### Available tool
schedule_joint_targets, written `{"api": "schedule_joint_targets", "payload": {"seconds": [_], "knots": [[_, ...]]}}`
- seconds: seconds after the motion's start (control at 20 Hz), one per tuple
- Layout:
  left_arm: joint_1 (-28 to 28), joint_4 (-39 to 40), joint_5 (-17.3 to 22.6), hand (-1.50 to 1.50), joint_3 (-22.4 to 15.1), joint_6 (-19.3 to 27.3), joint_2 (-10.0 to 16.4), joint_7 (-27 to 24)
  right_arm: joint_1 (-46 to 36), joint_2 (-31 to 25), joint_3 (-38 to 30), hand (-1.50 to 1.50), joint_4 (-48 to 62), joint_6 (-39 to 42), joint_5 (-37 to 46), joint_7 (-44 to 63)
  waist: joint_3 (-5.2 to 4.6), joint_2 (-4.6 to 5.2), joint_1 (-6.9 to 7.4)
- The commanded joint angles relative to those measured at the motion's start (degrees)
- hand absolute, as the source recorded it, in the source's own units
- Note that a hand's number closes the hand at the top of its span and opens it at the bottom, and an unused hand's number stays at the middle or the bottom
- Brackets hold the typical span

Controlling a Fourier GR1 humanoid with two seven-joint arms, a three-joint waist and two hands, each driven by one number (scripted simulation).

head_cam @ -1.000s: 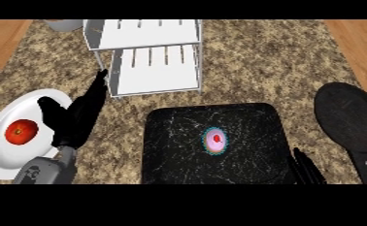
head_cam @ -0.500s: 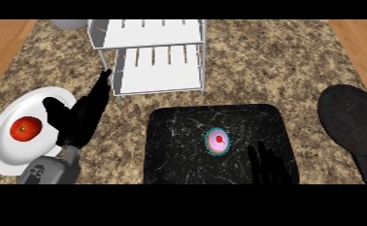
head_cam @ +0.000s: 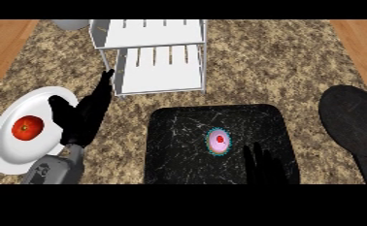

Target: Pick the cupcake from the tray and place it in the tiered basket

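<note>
A small cupcake [head_cam: 219, 141] with pink icing and a teal wrapper sits near the middle of the black tray [head_cam: 179, 157]. My right hand [head_cam: 262, 164] comes up from the lower edge over the tray, fingers straight, just right of and below the cupcake, not touching it. The white tiered basket [head_cam: 154, 55] stands behind the tray, both shelves bare. My left hand [head_cam: 86, 116] rests open at the left, fingers pointing up toward the basket's lower left corner.
A white plate [head_cam: 22, 147] holding a red tomato [head_cam: 26, 128] lies at the left edge beside my left hand. A black pan [head_cam: 349, 118] sits at the right edge. A grey pot [head_cam: 72, 24] shows at the top left.
My right hand has moved left and up over the tray, closer to the cupcake. The left hand has stayed where it was.
</note>
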Motion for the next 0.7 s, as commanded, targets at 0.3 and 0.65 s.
{"api": "schedule_joint_targets", "payload": {"seconds": [0.3,0.65], "knots": [[-0.83,2.22,-2.33,0.00,-1.37,-0.34,-3.91,-0.39,-5.85,9.18,1.07,-1.50,11.44,-2.00,3.61,7.19,-0.12,0.14,-0.60],[-3.69,5.03,-1.25,0.00,2.17,-3.89,-2.46,0.07,-6.15,7.04,-3.50,-1.50,18.97,-11.39,0.75,4.08,-0.09,0.23,-0.83]]}}
